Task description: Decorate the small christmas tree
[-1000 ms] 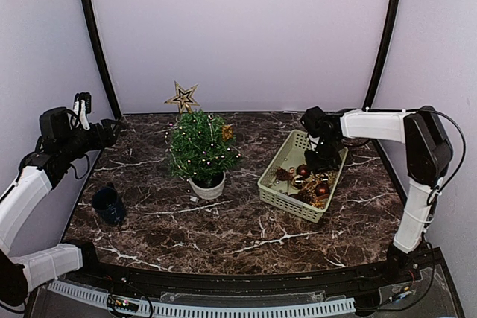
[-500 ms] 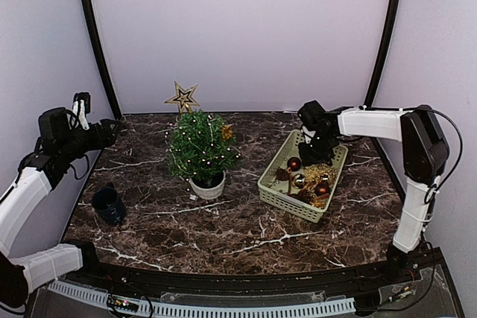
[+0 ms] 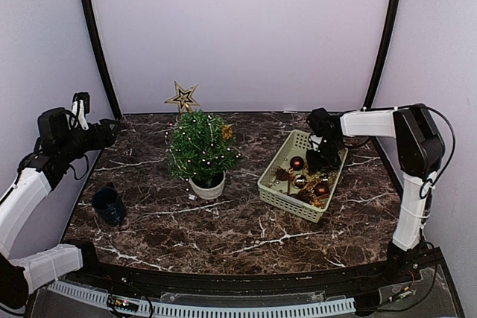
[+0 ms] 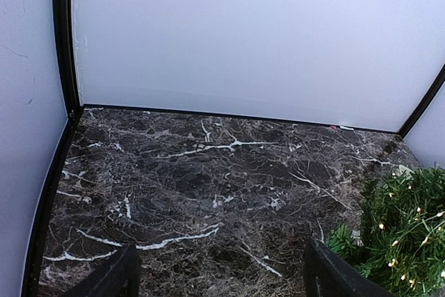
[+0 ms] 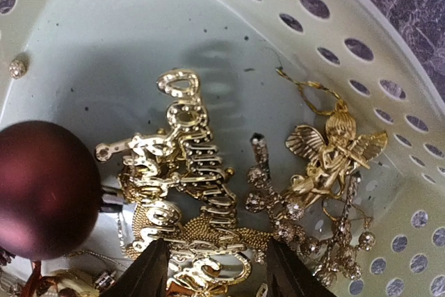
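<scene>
The right fingers (image 5: 149, 276) stand apart at the bottom edge of the right wrist view, clamped on nothing. A gold script ornament (image 5: 188, 165) lies flat between and above them. I cannot tell whether it touches either tip. Right of it lies a gold angel (image 5: 334, 151) with a thin loop. A matte dark red ball (image 5: 42, 199) fills the lower left of that view, against the script piece. All rest on the pale floor of the perforated basket (image 5: 104, 33). In the top view the right arm reaches down into the basket's far end, right of centre.

The left fingers (image 4: 334, 279) are spread wide at the bottom of the left wrist view, with nothing between them and only the dark marble table (image 3: 246, 236) beyond. In the top view that arm is raised at the left edge of the frame.

The small christmas tree (image 3: 200, 150) stands upright in its white pot (image 3: 209, 186), left of centre on the table and well apart from the basket. Tiny lights dot its branches. A gold star (image 3: 182, 97) shows just above and behind its top. A dark cup (image 3: 108, 205) sits near the table's left edge.
</scene>
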Motion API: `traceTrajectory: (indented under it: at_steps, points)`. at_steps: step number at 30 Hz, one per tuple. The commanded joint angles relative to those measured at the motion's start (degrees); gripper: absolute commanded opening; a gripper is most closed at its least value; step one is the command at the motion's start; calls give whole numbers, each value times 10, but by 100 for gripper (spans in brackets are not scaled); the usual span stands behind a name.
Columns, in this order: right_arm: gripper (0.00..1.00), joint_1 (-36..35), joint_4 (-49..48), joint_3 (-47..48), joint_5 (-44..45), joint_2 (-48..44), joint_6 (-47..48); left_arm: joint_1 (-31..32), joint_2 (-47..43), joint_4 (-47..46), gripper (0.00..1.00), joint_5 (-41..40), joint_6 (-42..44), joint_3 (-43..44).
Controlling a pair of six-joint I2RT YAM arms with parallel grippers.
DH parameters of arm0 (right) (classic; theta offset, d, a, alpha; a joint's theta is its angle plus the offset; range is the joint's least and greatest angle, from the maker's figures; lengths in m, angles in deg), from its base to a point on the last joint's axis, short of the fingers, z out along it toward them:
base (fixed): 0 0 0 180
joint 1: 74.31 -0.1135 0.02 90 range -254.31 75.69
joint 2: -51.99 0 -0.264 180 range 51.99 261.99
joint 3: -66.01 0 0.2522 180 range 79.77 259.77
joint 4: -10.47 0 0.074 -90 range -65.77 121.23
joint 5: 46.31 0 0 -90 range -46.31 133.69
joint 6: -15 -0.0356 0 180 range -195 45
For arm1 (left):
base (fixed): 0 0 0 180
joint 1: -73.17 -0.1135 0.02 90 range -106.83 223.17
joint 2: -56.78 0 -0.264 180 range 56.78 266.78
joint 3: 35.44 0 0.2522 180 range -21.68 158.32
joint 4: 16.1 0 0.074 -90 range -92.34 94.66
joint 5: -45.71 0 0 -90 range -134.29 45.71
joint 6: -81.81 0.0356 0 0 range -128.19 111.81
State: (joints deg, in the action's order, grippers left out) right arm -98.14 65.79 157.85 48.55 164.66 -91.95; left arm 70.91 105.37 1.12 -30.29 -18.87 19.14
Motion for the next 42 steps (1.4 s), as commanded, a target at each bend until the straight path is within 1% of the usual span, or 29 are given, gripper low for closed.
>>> traceTrajectory:
  at_steps: [1, 3, 7, 8, 12, 18, 19, 24, 26, 28, 31, 32, 35, 38, 40, 42]
  points:
    - [51, 3, -4, 1, -35, 36, 1, -5, -15, -10, 83, -5, 7, -9]
    - [49, 2, -15, -4, -37, 42, -5, -5, -17, -10, 83, -7, 7, -9]
    - [41, 3, -45, -25, -34, 44, -22, -5, -18, -10, 83, -7, 7, -9]
    - [38, 3, -53, -31, -36, 43, -27, -6, -18, -10, 83, -6, 7, -10]
    - [19, 5, -94, -58, -66, 29, -47, -5, -17, -12, 83, -5, 7, -10]
    - [1, 16, -153, -94, -104, -3, -78, -5, -18, -13, 83, -5, 6, -11]
    - [0, 20, -168, -102, -112, -11, -85, -5, -18, -13, 83, -5, 6, -11]
    - [0, 30, -231, -125, -151, -48, -104, -5, -19, -14, 83, -4, 6, -12]
    - [0, 30, -242, -126, -152, -65, -101, -5, -20, -14, 83, -5, 7, -12]
    - [0, 30, -232, -116, -139, -78, -91, -5, -22, -13, 83, -8, 7, -12]
    - [0, 30, -193, -85, -107, -81, -61, -5, -25, -13, 83, -11, 8, -13]
    - [2, 30, -180, -76, -97, -78, -53, -5, -25, -13, 83, -9, 8, -13]
    - [16, 31, -150, -48, -70, -62, -32, -5, -25, -13, 83, -9, 8, -13]
    - [26, 36, -137, -30, -61, -44, -26, -5, -26, -12, 83, -10, 9, -13]
    - [30, 42, -134, -20, -63, -31, -26, -5, -27, -12, 83, -12, 9, -13]
    - [33, 48, -126, -10, -65, -15, -24, -5, -27, -11, 83, -12, 10, -13]
